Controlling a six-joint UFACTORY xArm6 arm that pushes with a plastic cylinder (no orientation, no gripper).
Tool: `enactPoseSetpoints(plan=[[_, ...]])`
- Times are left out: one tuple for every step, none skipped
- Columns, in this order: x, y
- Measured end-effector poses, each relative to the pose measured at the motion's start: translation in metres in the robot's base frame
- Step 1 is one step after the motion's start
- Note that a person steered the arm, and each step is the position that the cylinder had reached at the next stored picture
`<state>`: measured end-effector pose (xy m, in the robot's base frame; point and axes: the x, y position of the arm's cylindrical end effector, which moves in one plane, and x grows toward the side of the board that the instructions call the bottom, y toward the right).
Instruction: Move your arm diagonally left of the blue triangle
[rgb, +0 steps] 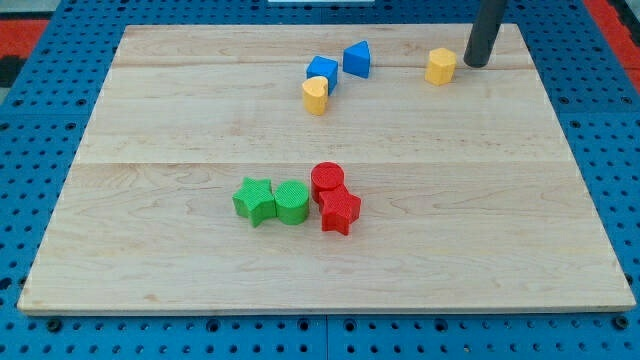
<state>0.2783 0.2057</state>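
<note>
The blue triangle (357, 59) stands near the top middle of the wooden board (150, 230). A blue cube (321, 72) lies just to its left, touching a yellow heart (316, 96) below it. My tip (473, 64) is at the view's top right, well to the right of the blue triangle. It sits just right of a yellow hexagon block (440, 66), very close to it; I cannot tell if they touch.
Near the board's middle are a green star (254, 200) and a green cylinder (291, 203) side by side. Right of them a red cylinder (327, 182) touches a red star (340, 212). A blue pegboard (40, 120) surrounds the board.
</note>
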Motion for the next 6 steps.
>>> enactPoseSetpoints(plan=[[0.007,-0.063],[0.01,-0.165],[0.011,-0.093],[-0.059,-0.105],[-0.085,-0.173],[-0.084,-0.249]])
